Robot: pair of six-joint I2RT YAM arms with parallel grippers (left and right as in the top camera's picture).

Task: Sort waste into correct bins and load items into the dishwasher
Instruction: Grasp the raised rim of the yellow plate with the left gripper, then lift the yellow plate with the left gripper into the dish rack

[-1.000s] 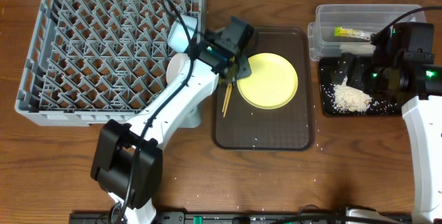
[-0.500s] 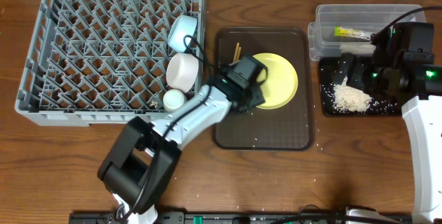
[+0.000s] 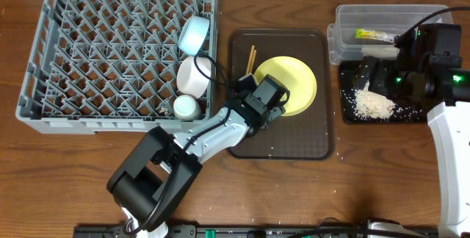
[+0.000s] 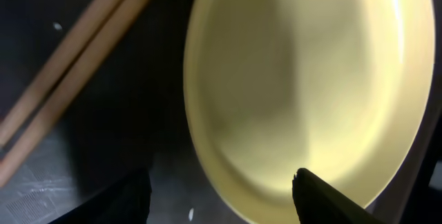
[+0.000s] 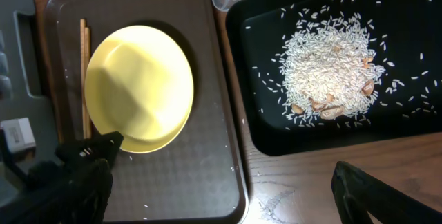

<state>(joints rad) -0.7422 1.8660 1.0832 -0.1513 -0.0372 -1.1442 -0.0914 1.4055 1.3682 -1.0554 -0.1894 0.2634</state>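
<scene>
Yellow plate (image 3: 299, 82) sits on the brown tray (image 3: 294, 141), up toward its far right part, and the chopsticks (image 3: 251, 56) lie in that tray's far-left corner. Left hand (image 4: 221, 177) hangs at the plate's near-left rim, fingers apart, gripping nothing. Off the tray's right side, the right hand (image 5: 221, 172) hovers over the black bin (image 3: 349, 114) of rice (image 3: 373, 104), spread wide, empty.

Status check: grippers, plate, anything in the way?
Left gripper open, astride yellow plate rim, not gripping. Right gripper open, empty, above black tray. Chopsticks beside plate on brown tray, not blocking.
</scene>
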